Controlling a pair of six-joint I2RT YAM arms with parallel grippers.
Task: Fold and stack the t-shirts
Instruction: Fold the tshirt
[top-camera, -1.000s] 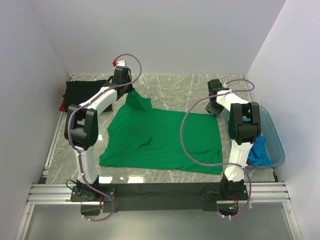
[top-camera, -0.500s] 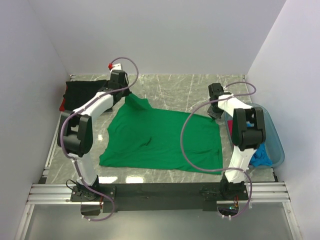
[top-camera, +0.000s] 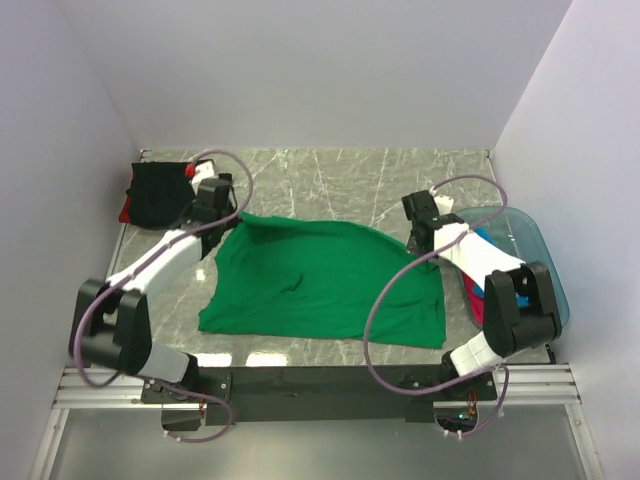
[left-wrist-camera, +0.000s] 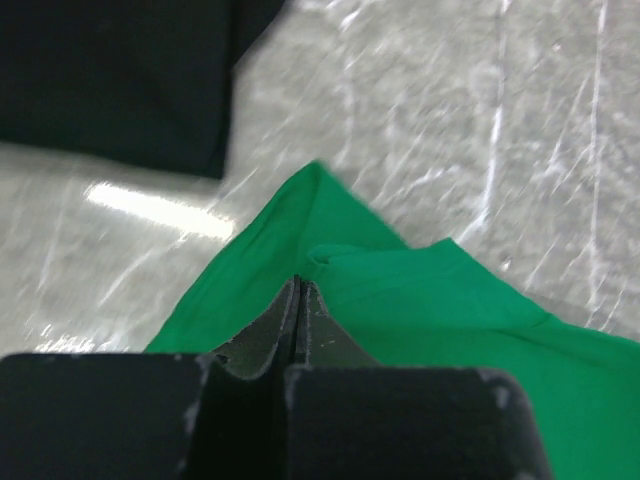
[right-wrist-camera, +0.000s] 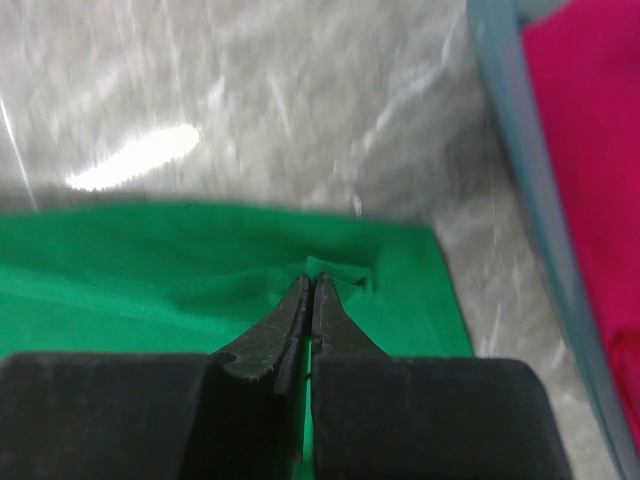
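The bright green t-shirt (top-camera: 320, 280) lies spread in the middle of the marble table. My left gripper (top-camera: 227, 221) is shut on its far left corner; in the left wrist view the jaws (left-wrist-camera: 300, 287) pinch a green fold (left-wrist-camera: 420, 300). Its far right corner is pinched by my right gripper (top-camera: 418, 248), which is also shut (right-wrist-camera: 311, 282) on green cloth (right-wrist-camera: 150, 270). A folded black t-shirt (top-camera: 158, 188) (left-wrist-camera: 110, 80) rests at the back left on something red (top-camera: 124, 212). Pink (right-wrist-camera: 590, 150) and blue (top-camera: 478, 238) cloth lie in the tub.
A translucent blue plastic tub (top-camera: 545, 272) (right-wrist-camera: 505, 140) stands at the right edge, close beside the right arm. White walls enclose the table on three sides. A metal rail (top-camera: 320, 385) with the arm bases runs along the near edge.
The right gripper has closed on the shirt's far right corner. Both arms have drawn back toward the near edge, carrying the shirt's far edge and its raised left peak nearer.
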